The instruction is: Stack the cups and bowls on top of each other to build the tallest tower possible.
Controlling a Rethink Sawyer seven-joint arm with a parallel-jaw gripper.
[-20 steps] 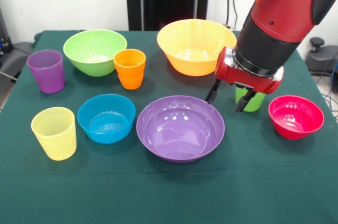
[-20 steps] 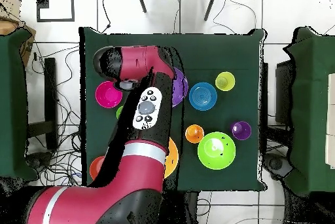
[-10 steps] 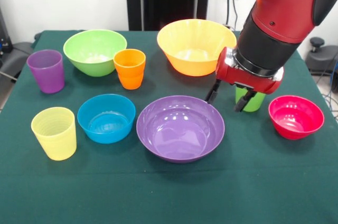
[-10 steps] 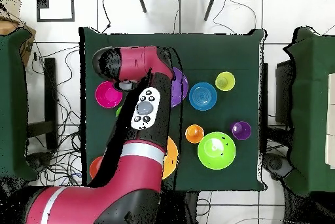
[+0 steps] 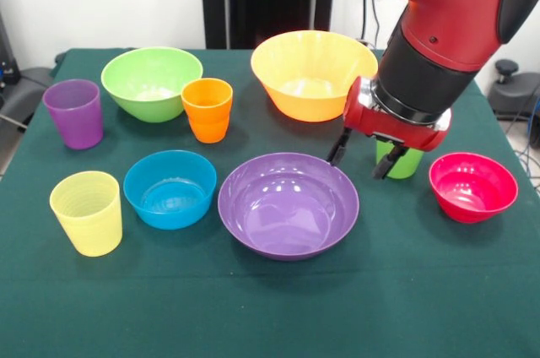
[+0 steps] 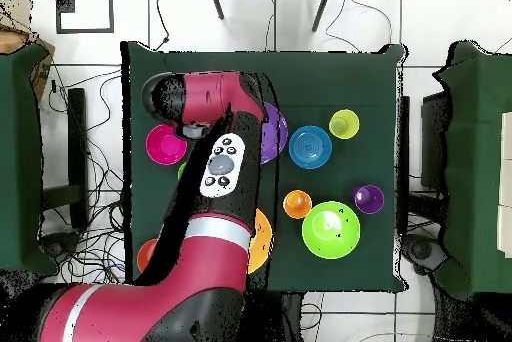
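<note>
My gripper (image 5: 359, 165) hangs open and empty just above the far right rim of the purple bowl (image 5: 288, 204). The green cup (image 5: 407, 164) stands right behind its right finger. The orange-yellow bowl (image 5: 312, 75) is behind the gripper and the pink-red bowl (image 5: 472, 187) to its right. To the left stand the green bowl (image 5: 152, 81), orange cup (image 5: 207, 109), purple cup (image 5: 73, 113), blue bowl (image 5: 170, 188) and yellow cup (image 5: 86, 212). No tower shows: each piece stands alone. In the overhead view the arm (image 6: 215, 178) hides the gripper, and an orange-red bowl (image 6: 147, 254) peeks out beside it.
The table (image 5: 270, 307) is covered with dark green cloth. Chairs and cables lie round it on the floor. Other green tables (image 6: 470, 158) stand at both sides in the overhead view.
The arm has shifted only very slightly. The gripper stays open over the purple bowl's rim, and no cup or bowl has moved.
</note>
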